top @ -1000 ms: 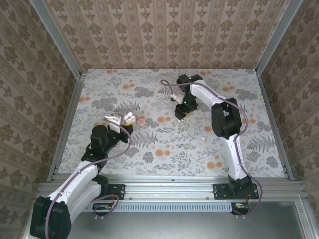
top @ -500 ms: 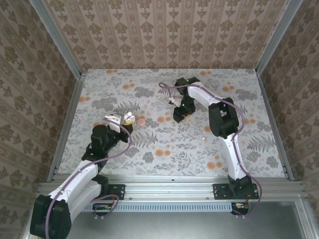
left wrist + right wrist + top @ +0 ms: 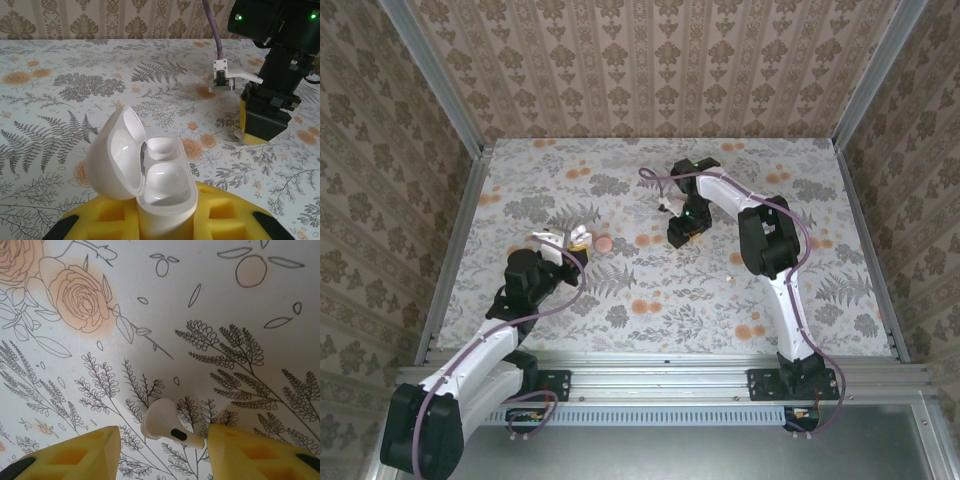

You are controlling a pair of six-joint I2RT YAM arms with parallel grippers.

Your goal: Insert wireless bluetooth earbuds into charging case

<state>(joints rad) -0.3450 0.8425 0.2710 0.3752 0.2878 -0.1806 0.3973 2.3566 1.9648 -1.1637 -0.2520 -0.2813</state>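
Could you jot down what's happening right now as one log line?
left gripper: shut on open charging case | right gripper: open, straddling earbud on table | earbud: not yet gripped

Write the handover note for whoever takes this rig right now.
Left pincer: shut on the charging case, lid open, held above the table.
Right pincer: open, low over the table, its fingers either side of one earbud lying flat, not gripped.
Done: case in hand and opened.
Left: grip this earbud, carry it over and seat it. I cannot tell whether a bud already sits in the case.
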